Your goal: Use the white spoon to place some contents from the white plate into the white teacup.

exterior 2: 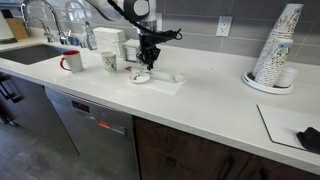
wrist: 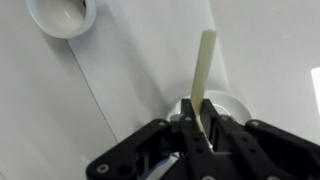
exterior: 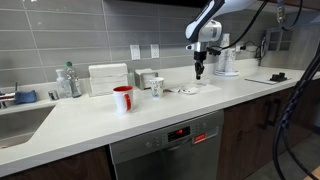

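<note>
— White worktop (exterior: 150, 118), exterior view: where are our jaws?
— Hanging right of the red mug (exterior: 122, 98).
— In an exterior view, the white plate (exterior 2: 139, 77)?
— Below our jaws.
— Wrist view?
— We see them pinching the white spoon (wrist: 204, 65); white teacup (wrist: 62, 12) far left.

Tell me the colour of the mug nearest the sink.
The mug is red with a white inside, clearest in an exterior view.

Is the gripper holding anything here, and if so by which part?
The gripper holds the spoon, pinched on its handle. The handle's free end sticks out past the fingers, and the bowl is not visible.
</note>
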Motion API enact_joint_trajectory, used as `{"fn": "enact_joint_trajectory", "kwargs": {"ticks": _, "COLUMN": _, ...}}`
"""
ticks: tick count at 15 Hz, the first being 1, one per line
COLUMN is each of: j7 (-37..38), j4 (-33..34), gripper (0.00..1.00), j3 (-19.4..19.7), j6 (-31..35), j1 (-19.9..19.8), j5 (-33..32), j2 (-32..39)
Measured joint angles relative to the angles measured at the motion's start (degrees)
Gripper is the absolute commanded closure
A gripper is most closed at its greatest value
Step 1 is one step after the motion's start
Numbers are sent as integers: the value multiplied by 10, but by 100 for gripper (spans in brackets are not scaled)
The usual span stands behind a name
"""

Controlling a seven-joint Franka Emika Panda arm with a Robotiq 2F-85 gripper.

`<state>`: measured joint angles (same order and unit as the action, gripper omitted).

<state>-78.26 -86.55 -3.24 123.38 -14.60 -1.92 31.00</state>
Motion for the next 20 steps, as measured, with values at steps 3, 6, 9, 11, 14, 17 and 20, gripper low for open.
{"fn": "enact_joint_trajectory", "kwargs": {"ticks": 3, "j7": -29, "j4": -7, "gripper": 97, "j3": 0, "j6": -4, "j1": -4, "j5": 39, "j2": 1}}
{"fn": "enact_joint_trajectory", "kwargs": {"ticks": 6, "j7": -55, "j4": -8, "gripper": 97, "j3": 0, "j6": -13, "j1": -10, "j5": 75, "j2": 6}}
{"fn": "enact_joint_trajectory", "kwargs": {"ticks": 9, "j7": -71, "j4": -8, "gripper": 97, "j3": 0, "j6": -13, "j1": -20, "j5": 100, "j2": 11}}
{"fn": "enact_joint_trajectory", "kwargs": {"ticks": 11, "j7": -80, "j4": -8, "gripper": 97, "j3": 0, "j6": -13, "j1": -27, "j5": 112, "j2": 14}}
{"fn": "enact_joint_trajectory", "kwargs": {"ticks": 14, "j7": -93, "j4": -7, "gripper": 97, "j3": 0, "j6": -15, "j1": -31, "j5": 124, "j2": 22}}
{"fn": "enact_joint_trajectory", "kwargs": {"ticks": 17, "j7": -96, "j4": -4, "gripper": 97, "j3": -1, "j6": -15, "j1": -30, "j5": 127, "j2": 32}}
{"fn": "enact_joint_trajectory", "kwargs": {"ticks": 20, "j7": -97, "j4": -1, "gripper": 97, "j3": -4, "j6": -15, "j1": -30, "j5": 130, "j2": 42}}
